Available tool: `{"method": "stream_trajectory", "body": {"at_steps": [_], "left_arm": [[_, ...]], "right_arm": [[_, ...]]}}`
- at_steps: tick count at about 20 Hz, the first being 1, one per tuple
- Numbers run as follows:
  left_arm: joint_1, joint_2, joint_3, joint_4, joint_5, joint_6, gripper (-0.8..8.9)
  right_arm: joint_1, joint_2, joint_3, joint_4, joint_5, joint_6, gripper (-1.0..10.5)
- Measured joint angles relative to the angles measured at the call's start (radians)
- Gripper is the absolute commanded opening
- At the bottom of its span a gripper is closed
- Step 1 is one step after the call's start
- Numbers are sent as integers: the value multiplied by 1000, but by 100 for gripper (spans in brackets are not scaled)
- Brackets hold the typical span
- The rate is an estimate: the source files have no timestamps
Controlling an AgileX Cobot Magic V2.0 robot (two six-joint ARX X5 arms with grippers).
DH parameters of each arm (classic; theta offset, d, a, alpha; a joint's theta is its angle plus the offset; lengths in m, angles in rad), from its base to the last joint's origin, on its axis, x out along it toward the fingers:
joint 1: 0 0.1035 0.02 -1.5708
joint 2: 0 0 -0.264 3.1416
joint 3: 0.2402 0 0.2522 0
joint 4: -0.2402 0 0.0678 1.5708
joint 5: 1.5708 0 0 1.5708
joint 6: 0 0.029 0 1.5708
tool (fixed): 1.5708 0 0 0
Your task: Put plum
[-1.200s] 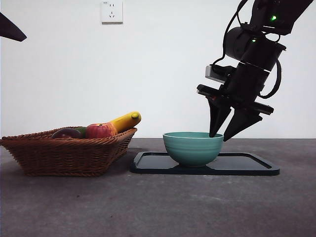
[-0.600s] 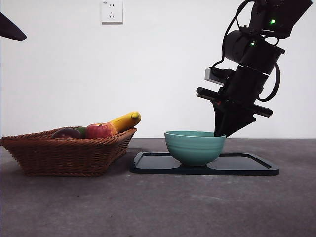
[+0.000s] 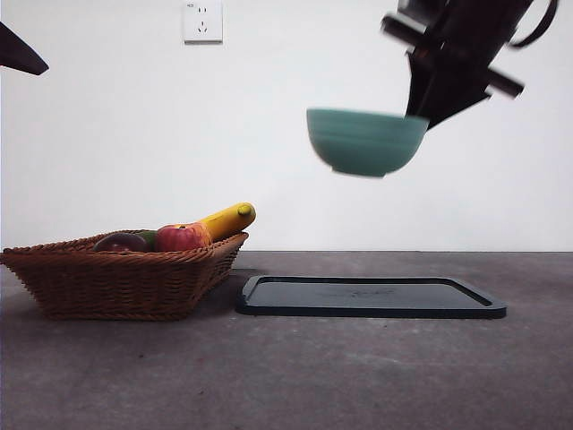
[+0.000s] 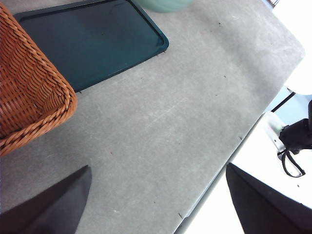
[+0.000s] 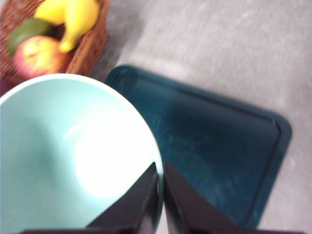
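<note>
The plum is a dark maroon fruit lying in the wicker basket at the left, beside a red apple. My right gripper is high above the dark tray, shut on the rim of an empty teal bowl that hangs in the air. In the right wrist view the right gripper pinches the bowl wall, with the tray far below. The left gripper is open over bare table near the basket, holding nothing.
The basket also holds a banana and a green fruit. The left arm shows only as a black tip at the top left. A wall socket is on the back wall. The table's edge runs close to the left gripper.
The right gripper closed on the bowl's rim and lifted the bowl off the tray, high into the air. The basket, fruit and left arm have not moved.
</note>
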Motion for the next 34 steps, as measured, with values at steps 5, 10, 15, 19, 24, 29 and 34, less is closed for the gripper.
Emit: {"method": "stream_trajectory", "body": {"at_steps": [5,10,15,19,24,29,34], "left_arm": [[0,0,0,0,0,2,436],[0,0,0,-1,0,2,436],[0,0,0,-1,0,2,436],[0,0,0,-2,0,2,436],[0,0,0,-4,0,2,436],[0,0,0,-5,0,2,436],[0,0,0,-5,0,2,436]], "right_arm": [[28,-171,-28,-126,-2,-24,8],[107,-312,-232,-84,4,-27,8],[201,-321,-439,58,15,-5,8],[251,-296,-543,169,61,33,8],[276,-207,-580,230,105,57,8],[293,-135,-580,252,113,57,8],[307,-126,-581,251,138,57,8]]}}
